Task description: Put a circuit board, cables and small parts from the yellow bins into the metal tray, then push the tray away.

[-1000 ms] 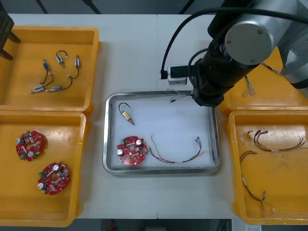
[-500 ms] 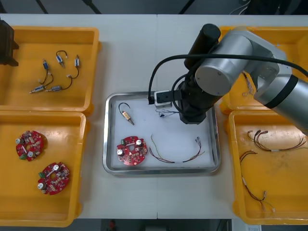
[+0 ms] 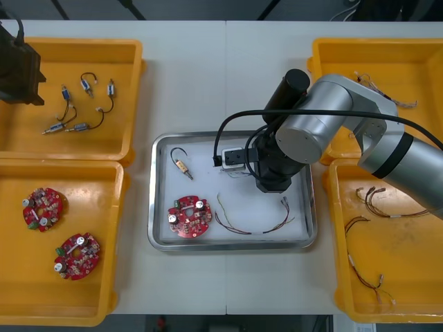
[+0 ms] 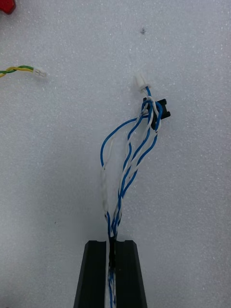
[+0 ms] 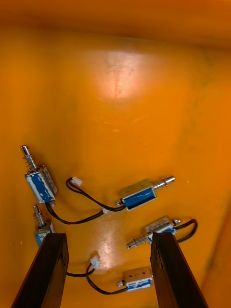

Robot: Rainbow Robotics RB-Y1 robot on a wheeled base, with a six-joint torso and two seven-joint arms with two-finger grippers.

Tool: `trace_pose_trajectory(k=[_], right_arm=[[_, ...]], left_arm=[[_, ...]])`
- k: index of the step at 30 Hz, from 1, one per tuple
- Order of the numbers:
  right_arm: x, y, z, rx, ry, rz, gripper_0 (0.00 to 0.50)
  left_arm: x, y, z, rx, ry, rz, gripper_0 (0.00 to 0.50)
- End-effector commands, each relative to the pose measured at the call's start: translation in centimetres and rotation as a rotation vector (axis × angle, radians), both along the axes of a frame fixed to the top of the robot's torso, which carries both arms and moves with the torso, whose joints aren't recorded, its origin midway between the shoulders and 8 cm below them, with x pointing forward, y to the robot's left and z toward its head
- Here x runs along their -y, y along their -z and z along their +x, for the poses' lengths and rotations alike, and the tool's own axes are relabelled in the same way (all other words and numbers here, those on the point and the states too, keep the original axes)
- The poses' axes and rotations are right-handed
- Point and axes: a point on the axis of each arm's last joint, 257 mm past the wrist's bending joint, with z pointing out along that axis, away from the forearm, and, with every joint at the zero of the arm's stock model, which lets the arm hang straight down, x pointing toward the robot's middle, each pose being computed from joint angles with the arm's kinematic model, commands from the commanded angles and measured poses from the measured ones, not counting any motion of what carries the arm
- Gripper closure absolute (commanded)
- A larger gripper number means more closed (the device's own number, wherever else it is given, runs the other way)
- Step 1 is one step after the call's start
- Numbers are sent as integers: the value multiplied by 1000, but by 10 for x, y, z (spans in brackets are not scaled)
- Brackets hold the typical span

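Tray (image 3: 208, 166), one board (image 3: 190, 216), right fingers (image 4: 95, 276) pinching cable (image 4: 130, 159)

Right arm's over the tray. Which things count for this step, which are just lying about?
In play: right claw, shut on the twisted blue and white cable; white-lined metal tray under it.

Lying about: round red circuit board, red and yellow cable, small metal part, all in the tray; spare stock in the yellow plastic bins; left claw, open over a left bin.

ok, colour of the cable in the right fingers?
Twisted blue and white cable; clearest in the right wrist view.
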Motion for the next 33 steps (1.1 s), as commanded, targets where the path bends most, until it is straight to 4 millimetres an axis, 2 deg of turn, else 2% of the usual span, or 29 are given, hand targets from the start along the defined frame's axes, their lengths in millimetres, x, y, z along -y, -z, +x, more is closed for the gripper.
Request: trace_pose_trajectory(k=[1, 2, 3, 4, 5, 10, 21, 27, 33], right_arm=[[-13, -3, -5, 10, -45, 12, 199], [-11, -3, -5, 8, -38, 8, 114], [-10, -4, -5, 4, -32, 8, 65], [-7, -7, -5, -1, -22, 7, 65], [-5, -11, -5, -2, -17, 6, 0], [1, -36, -5, 5, -3, 1, 0], [12, -91, -16, 40, 17, 16, 0], [21, -120, -27, 18, 105, 86, 0], [41, -139, -37, -37, 242, 146, 0]], left_arm=[[0, 21, -3, -13, -9, -5, 0], [0, 27, -4, -17, -11, -5, 0], [-2, 31, -6, -20, -13, -3, 0], [-4, 36, -6, -20, -15, -3, 0], [-5, 41, -7, -22, -15, 1, 0], [-10, 53, -13, -33, -15, 14, 0], [-3, 72, -19, -57, -6, 17, 0], [10, 77, -13, -44, 0, 9, 0], [16, 83, -12, -50, 6, 16, 0]])
